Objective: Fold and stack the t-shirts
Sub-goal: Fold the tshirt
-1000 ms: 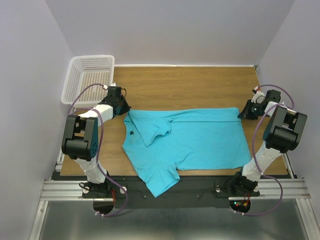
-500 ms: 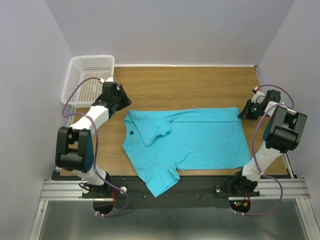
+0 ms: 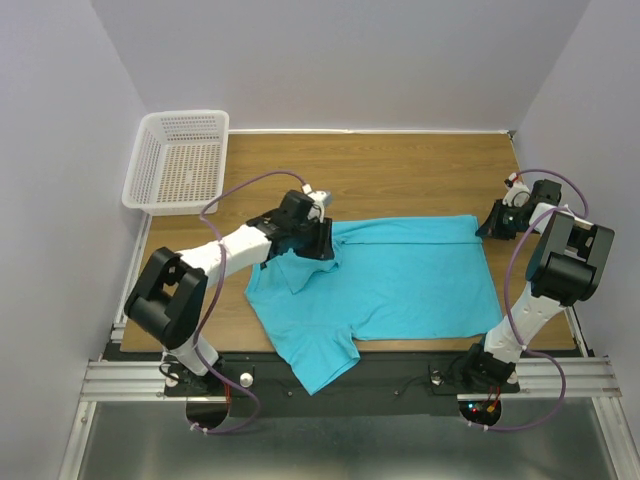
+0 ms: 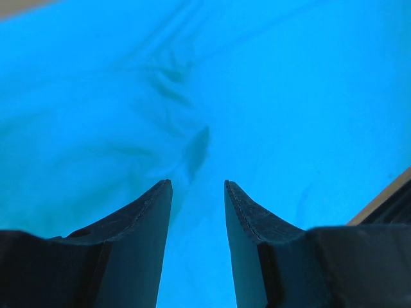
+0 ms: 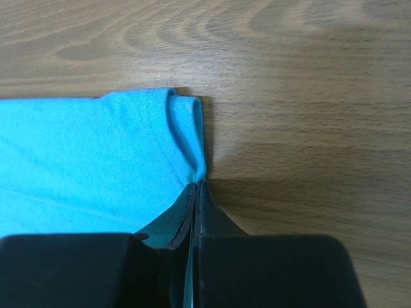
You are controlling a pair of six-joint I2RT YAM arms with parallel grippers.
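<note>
Where the far and left edges of the table (image 3: 400, 165) meet, a white mesh basket (image 3: 178, 160) sits, well apart from both arms. The tabletop is wood-grain, with pale lilac walls on three sides. The turquoise t-shirt (image 3: 410, 285) lies spread across the table's middle, with one sleeve past the near edge. The left gripper (image 3: 318, 240) is low over the shirt's collar end (fingers partly apart, only cloth below them). The right gripper (image 5: 194, 189) is pinched tight on the hem at the shirt's far right corner, near the table's right edge.
</note>
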